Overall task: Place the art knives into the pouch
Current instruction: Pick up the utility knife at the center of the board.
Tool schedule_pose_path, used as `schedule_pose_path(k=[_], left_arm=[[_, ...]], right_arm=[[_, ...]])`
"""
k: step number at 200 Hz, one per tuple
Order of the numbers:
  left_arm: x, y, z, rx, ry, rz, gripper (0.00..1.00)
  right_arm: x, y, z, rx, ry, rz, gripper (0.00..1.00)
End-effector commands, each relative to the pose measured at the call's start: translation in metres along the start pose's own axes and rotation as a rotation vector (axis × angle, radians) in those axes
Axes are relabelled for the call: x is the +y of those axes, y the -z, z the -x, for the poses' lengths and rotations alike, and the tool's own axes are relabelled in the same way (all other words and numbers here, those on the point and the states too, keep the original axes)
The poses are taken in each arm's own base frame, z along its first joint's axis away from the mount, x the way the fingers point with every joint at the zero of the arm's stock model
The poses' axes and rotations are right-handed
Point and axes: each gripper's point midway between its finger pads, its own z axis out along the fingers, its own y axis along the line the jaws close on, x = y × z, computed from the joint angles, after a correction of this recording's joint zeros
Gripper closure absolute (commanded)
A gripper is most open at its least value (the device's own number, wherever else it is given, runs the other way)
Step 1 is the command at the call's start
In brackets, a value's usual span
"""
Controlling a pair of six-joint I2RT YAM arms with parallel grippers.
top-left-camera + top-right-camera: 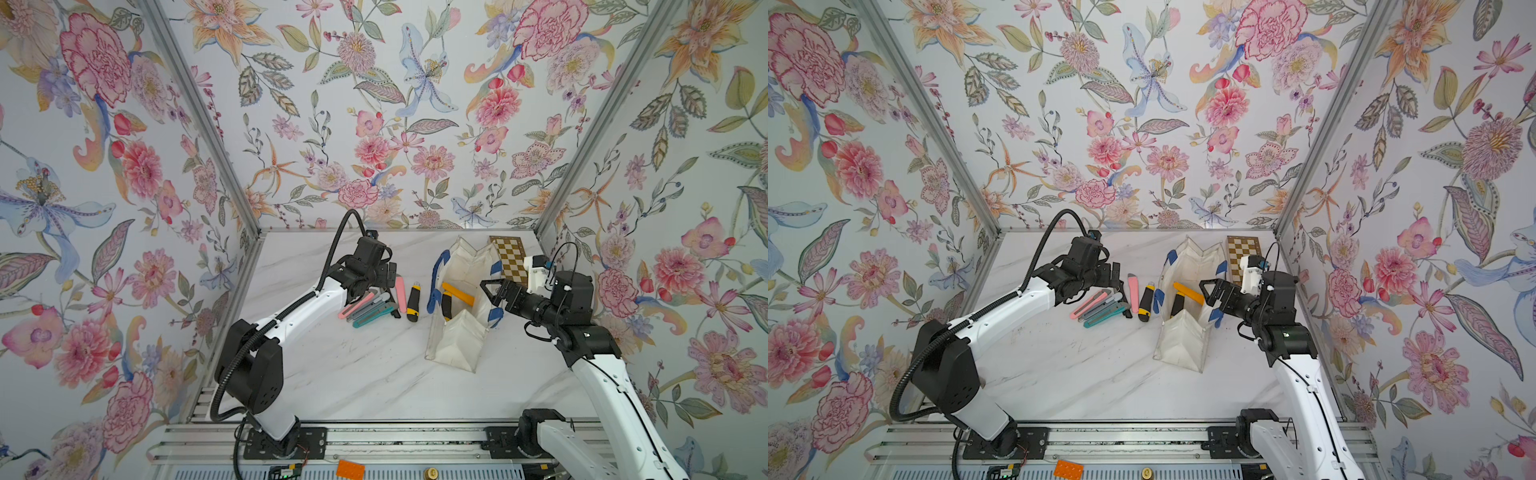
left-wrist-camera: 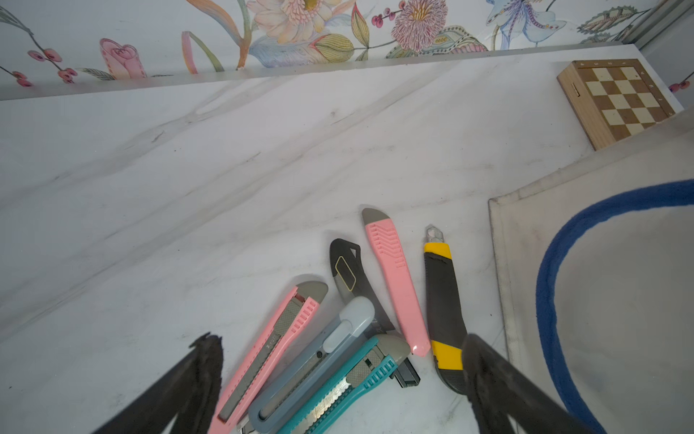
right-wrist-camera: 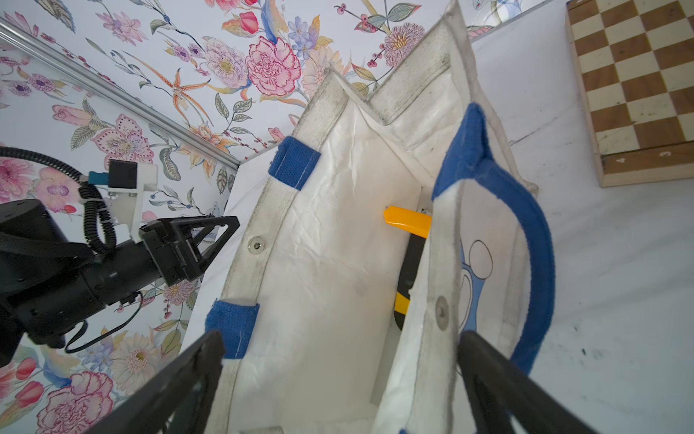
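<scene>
Two robot arms reach over a white marble counter (image 1: 374, 374) inside a booth papered with flowers. The pouch (image 1: 457, 345) stands open on the robot's right half of the counter, mouth up, with a chessboard (image 1: 509, 257) behind it. Inside the pouch lie a yellow knife (image 3: 407, 221) and a dark knife (image 3: 411, 263). The right end effector (image 3: 340, 338) hangs at the pouch's rim, spread wide and holding nothing. Its fingers straddle the mouth, and whether they touch the cloth cannot be told. Six loose knives (image 1: 376, 305) lie on the counter just left of the pouch. Three fan out together: a pink knife (image 2: 270, 353), a grey knife (image 2: 319, 360) and a teal knife (image 2: 353, 383), with a black knife (image 2: 349, 278) partly under them. Beside these lie a plain pink knife (image 2: 396, 285) and, nearest the pouch, a black-and-yellow knife (image 2: 443, 308) with its blade tip showing. The left end effector (image 2: 340, 340) hovers directly above this group, spread wide and empty, so the knives sit below and between its fingers. The two knives nearest the pouch point away from the robot, roughly parallel to the pouch's side, while the fanned three lie slanted. The left arm is the nearer one. The next move looks like a descent onto one knife, gripping across its narrow width, then a short carry rightward. Which knife cannot be told.
</scene>
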Motion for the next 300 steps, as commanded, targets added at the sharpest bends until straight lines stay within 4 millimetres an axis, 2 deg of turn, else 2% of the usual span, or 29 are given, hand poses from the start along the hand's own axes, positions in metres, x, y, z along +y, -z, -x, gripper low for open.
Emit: schedule_pose_path(k=[1,17,40,56,114,172,211,300], left_arm=[[-0.021,-0.023,-0.013,0.024,-0.01,-0.122,0.01],[-0.035,-0.035,-0.025,0.064,-0.019,-0.193,0.14],[-0.046,-0.049,-0.04,0.103,-0.012,-0.249,0.27],[-0.05,-0.055,-0.046,0.114,-0.011,-0.267,0.31],[-0.073,-0.07,-0.07,0.169,-0.033,-0.31,0.33],[-0.091,-0.088,-0.094,0.248,-0.074,-0.311,0.41],[-0.106,-0.091,-0.099,0.261,-0.1,-0.318,0.46],[-0.109,-0.107,-0.114,0.3,-0.18,-0.194,0.49]], right_arm=[[-0.006,0.005,-0.013,0.02,-0.035,-0.012,0.01],[-0.009,0.006,-0.018,0.023,-0.053,-0.016,0.01],[-0.009,0.007,-0.024,0.029,-0.072,-0.009,0.01],[-0.008,0.008,-0.025,0.03,-0.077,-0.001,0.01],[-0.015,0.007,-0.022,0.016,-0.094,-0.032,0.01],[-0.018,0.009,-0.019,-0.002,-0.097,-0.049,0.01],[-0.02,0.009,-0.02,0.0,-0.101,-0.053,0.01],[-0.02,0.009,-0.02,0.001,-0.108,-0.051,0.01]])
